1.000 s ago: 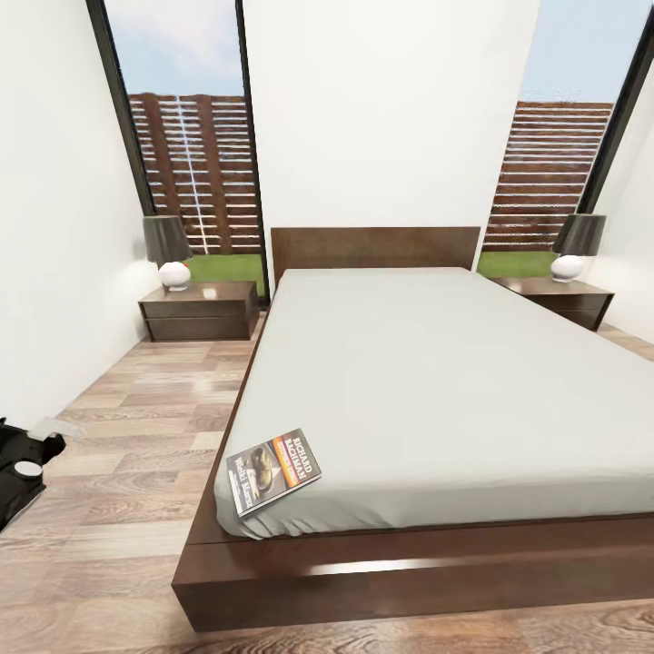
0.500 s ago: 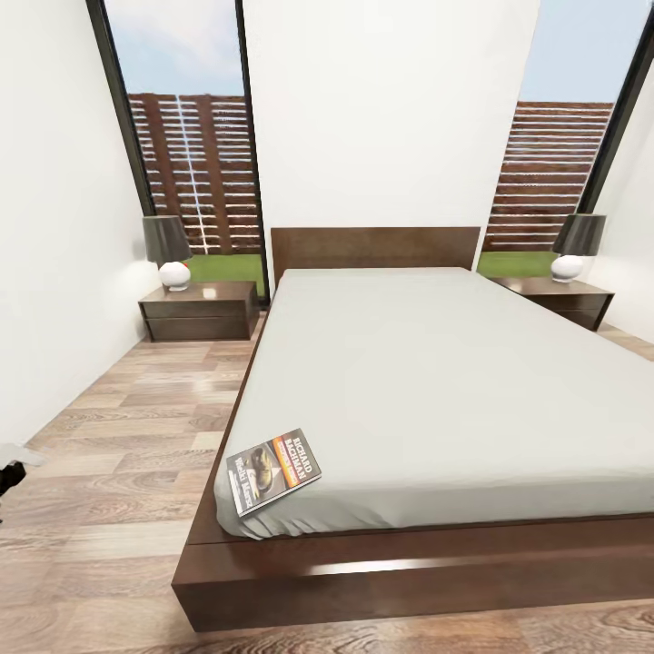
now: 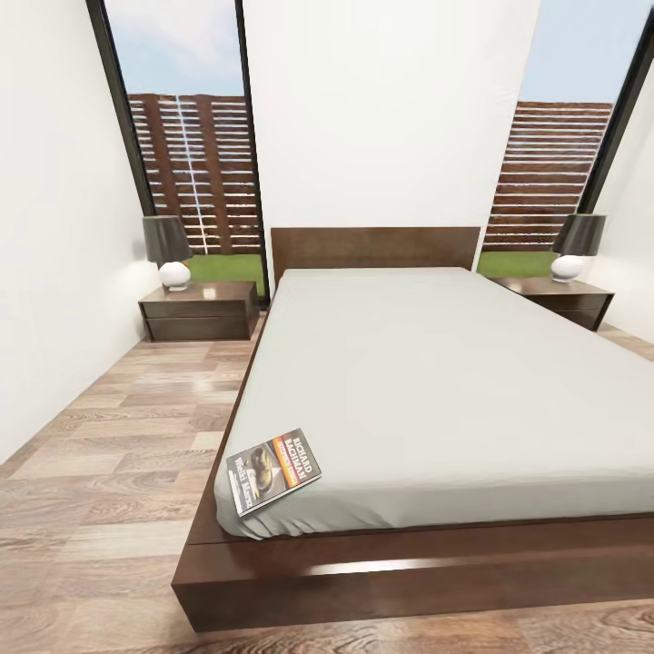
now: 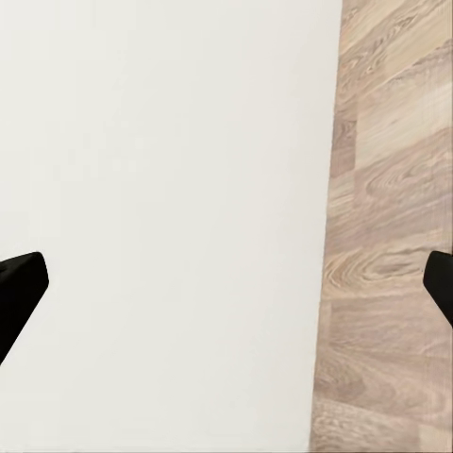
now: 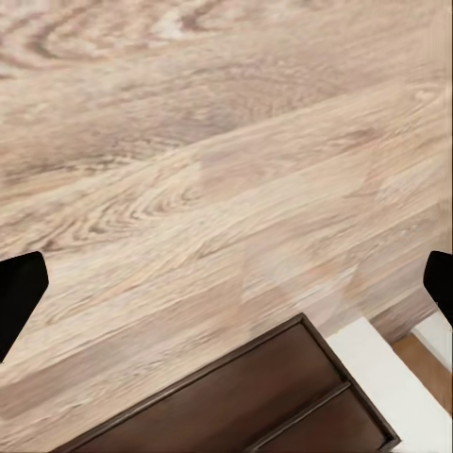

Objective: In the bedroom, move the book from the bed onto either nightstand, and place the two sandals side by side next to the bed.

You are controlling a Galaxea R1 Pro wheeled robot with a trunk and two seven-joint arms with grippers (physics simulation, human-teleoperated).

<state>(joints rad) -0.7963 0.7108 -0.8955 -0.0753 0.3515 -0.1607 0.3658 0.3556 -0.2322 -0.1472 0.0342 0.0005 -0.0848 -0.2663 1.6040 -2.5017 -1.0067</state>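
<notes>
The bedroom has white walls (image 3: 381, 109) and a light wood-plank floor (image 3: 109, 472), with tall black-framed windows (image 3: 186, 136) giving onto a slatted brown fence and a strip of grass. Both windows are cut off by the top of the head view, and the right one runs off its side as well.

The bed (image 3: 427, 391) takes up most of the room: a low dark brown frame, a plain headboard (image 3: 375, 245) and a smooth pale grey mattress. Its right side runs out of the head view.

A nightstand (image 3: 202, 311) stands at each side of the headboard, low, dark and glossy with drawer fronts. The right nightstand (image 3: 556, 298) is partly hidden behind the mattress. Each carries a lamp (image 3: 168, 250) with a dark shade on a round white base.

The book (image 3: 273, 470) lies flat on the mattress at its near left corner, just inside the foot edge and turned askew. Its cover is dark with a photo, an orange band and white "Richard Bachman" lettering; the smaller print is too fine to read.

The left gripper (image 4: 226, 283) faces white wall and floor, its black fingertips (image 4: 19, 288) spread wide with nothing between them. The right gripper (image 5: 226, 283) is likewise spread wide and holds nothing, above floor and the corner of a dark wooden piece that I cannot identify.
</notes>
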